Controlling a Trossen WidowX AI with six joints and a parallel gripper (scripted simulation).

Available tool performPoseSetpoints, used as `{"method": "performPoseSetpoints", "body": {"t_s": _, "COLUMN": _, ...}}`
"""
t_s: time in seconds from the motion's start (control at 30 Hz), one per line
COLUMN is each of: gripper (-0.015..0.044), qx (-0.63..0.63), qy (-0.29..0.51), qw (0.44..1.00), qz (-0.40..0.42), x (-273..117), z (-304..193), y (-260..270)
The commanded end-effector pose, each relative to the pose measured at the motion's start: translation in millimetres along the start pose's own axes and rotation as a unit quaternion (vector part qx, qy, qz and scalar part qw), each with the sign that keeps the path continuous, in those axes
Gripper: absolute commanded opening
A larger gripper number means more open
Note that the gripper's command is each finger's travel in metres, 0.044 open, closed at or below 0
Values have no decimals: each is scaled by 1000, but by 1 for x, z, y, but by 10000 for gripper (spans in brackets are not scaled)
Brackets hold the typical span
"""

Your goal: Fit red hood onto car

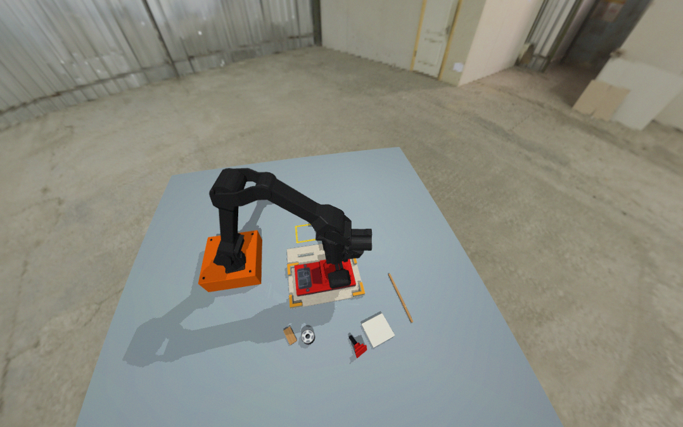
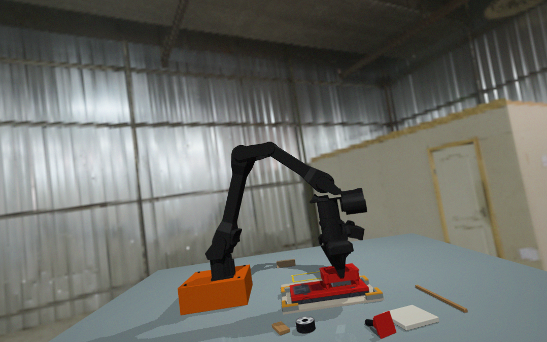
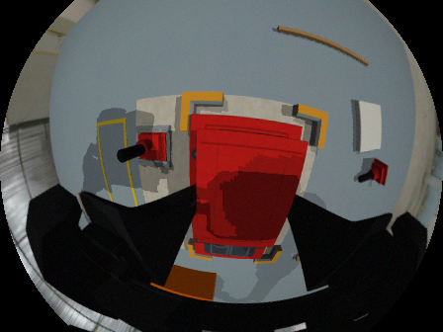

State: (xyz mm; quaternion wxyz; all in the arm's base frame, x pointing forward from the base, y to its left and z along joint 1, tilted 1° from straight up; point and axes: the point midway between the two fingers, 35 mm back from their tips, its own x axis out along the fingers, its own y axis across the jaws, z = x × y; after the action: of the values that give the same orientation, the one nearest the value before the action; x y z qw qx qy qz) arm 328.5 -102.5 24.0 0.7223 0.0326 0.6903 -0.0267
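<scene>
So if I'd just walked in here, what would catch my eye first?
Probably the black arm rising from its orange base and bending down over the table's middle. Its gripper is clamped on a red hood over the red toy car, which sits in a pale jig with orange corners.

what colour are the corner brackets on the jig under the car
Orange-yellow; the corner brackets show best in the wrist view.

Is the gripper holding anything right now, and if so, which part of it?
Yes. The gripper is shut on the red hood, gripping its raised roof section from above by two opposite sides, over the car chassis in the jig.
</scene>
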Motion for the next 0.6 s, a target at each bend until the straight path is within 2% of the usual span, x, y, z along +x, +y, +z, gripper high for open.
{"method": "performPoseSetpoints", "body": {"t_s": 0.0, "gripper": 0, "qx": 1, "qy": -1, "qw": 1000, "qz": 0, "x": 2, "z": 0, "y": 0}}
{"method": "performPoseSetpoints", "body": {"t_s": 0.57, "gripper": 0, "qx": 1, "qy": -1, "qw": 1000, "qz": 0, "x": 8, "z": 0, "y": 0}}
